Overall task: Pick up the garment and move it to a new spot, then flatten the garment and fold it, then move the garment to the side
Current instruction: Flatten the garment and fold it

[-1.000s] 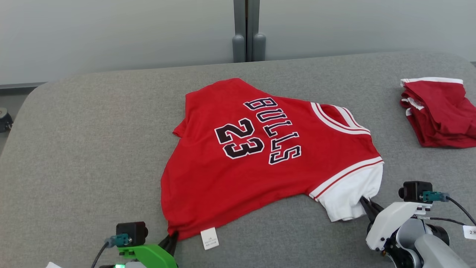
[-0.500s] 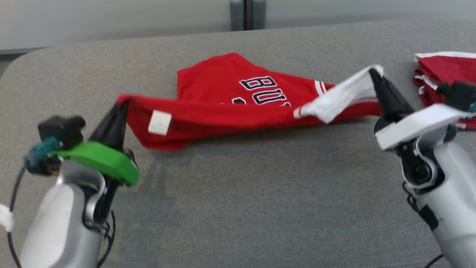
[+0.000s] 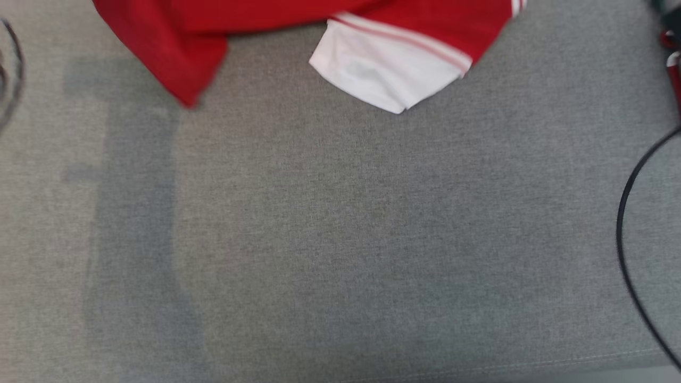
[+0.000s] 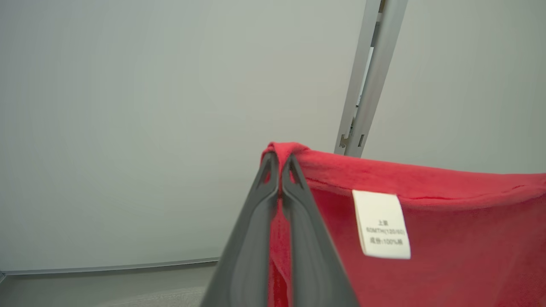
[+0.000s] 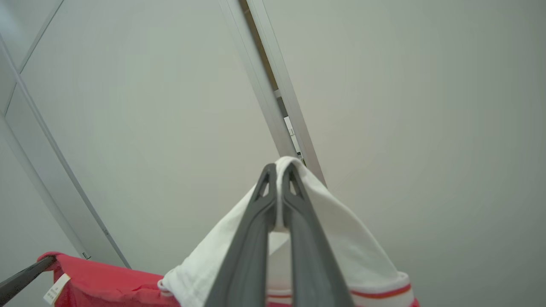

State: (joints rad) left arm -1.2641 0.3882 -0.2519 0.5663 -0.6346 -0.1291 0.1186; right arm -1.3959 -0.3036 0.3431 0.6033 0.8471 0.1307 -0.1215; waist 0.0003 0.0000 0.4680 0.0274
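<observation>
The garment is a red jersey (image 3: 175,58) with a white sleeve (image 3: 383,74); its lower folds hang at the top of the head view, over the grey table (image 3: 340,239). In the left wrist view my left gripper (image 4: 280,160) is shut on a corner of the red hem (image 4: 426,183), beside a white care label (image 4: 381,224). In the right wrist view my right gripper (image 5: 280,170) is shut on the edge of the white sleeve (image 5: 341,238). The red cloth (image 5: 106,281) stretches from there to the dark left gripper finger (image 5: 21,275) at the lower left. Both grippers point roughly level at a pale wall.
A black cable (image 3: 628,239) loops over the table's right side and another cable (image 3: 13,69) shows at the left edge. Bits of red and white cloth (image 3: 674,69) lie at the far right edge. A grey post (image 4: 367,81) runs up the wall behind.
Both grippers have lifted the garment off the table by its hem corner and sleeve, so it now hangs between them. The head camera has tilted down toward the near table.
</observation>
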